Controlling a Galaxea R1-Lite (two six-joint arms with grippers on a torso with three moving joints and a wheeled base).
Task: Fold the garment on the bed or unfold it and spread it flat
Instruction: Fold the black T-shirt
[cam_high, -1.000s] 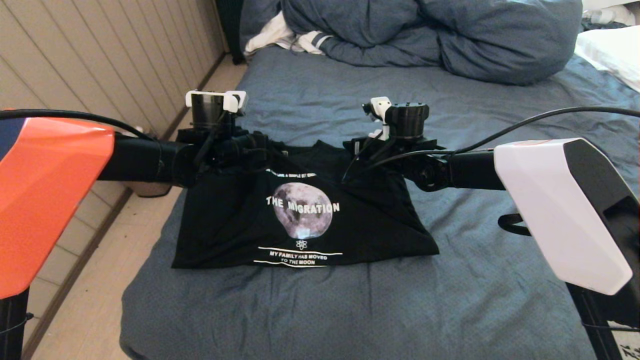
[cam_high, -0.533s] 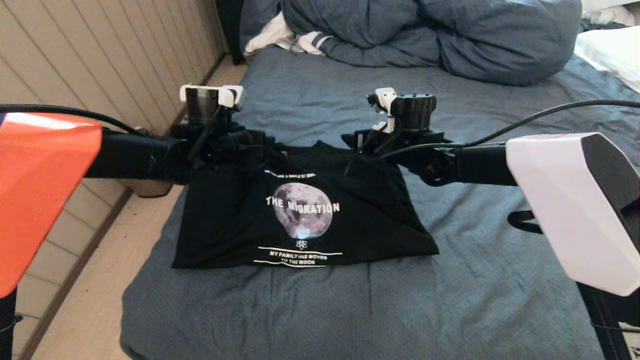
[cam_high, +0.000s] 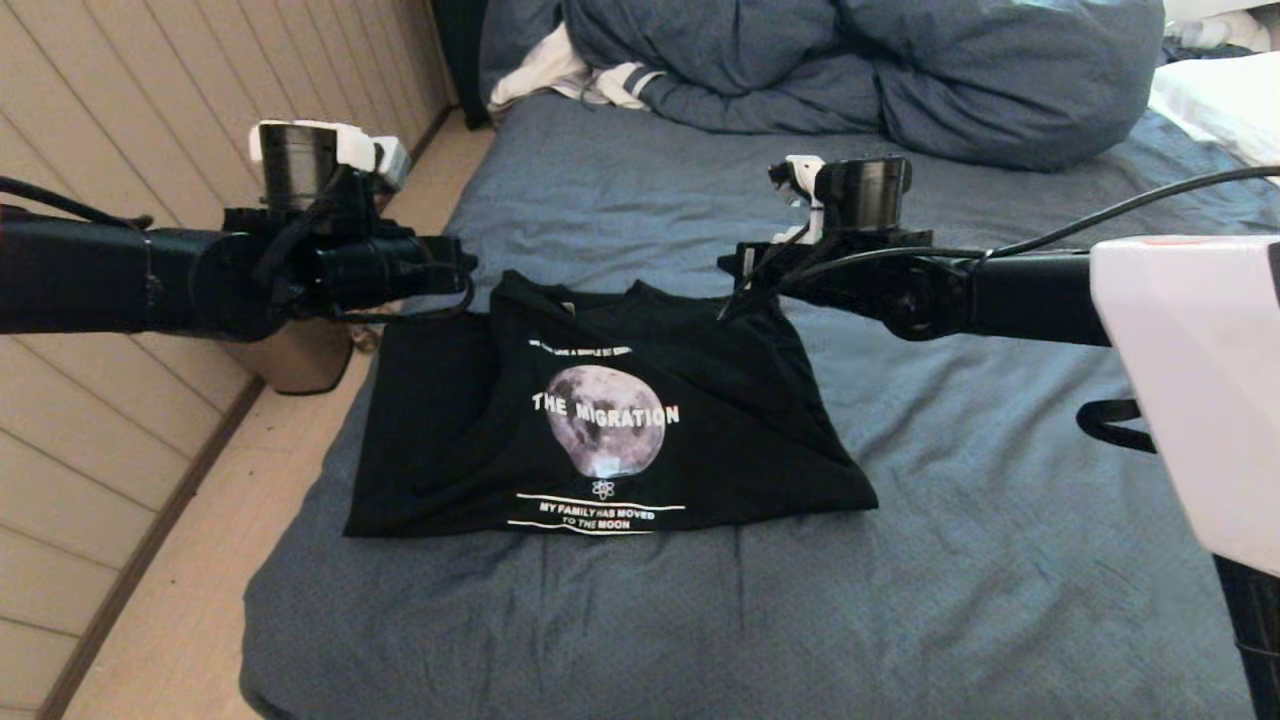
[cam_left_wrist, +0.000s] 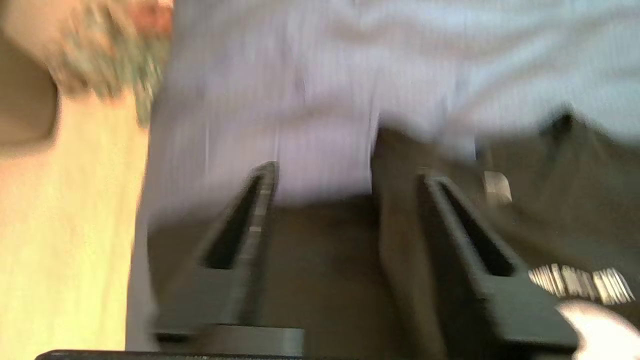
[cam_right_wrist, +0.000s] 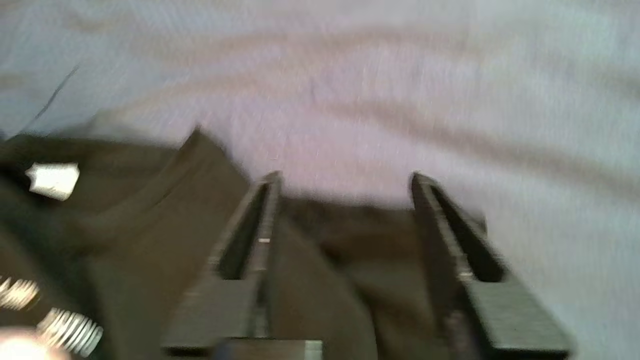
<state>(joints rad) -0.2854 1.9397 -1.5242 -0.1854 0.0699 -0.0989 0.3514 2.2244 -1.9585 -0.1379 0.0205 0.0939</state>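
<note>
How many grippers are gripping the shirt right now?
0. The left gripper hangs open above the shirt's far left corner; the right gripper hangs open above its far right corner. Both are empty.

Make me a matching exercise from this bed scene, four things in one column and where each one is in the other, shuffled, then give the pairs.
Things:
1. black short-sleeved T-shirt with moon graphic
2. bunched blue-grey duvet
3. left claw
4. right claw

Places:
A. heaped at the far end of the blue-grey bed sheet
B. open, over the shirt's far edge on the side away from the wall
C. lying print-up in the middle of the sheet
D. open, over the shirt's far edge on the side by the panelled wall

Pairs: 1-C, 2-A, 3-D, 4-B
</note>
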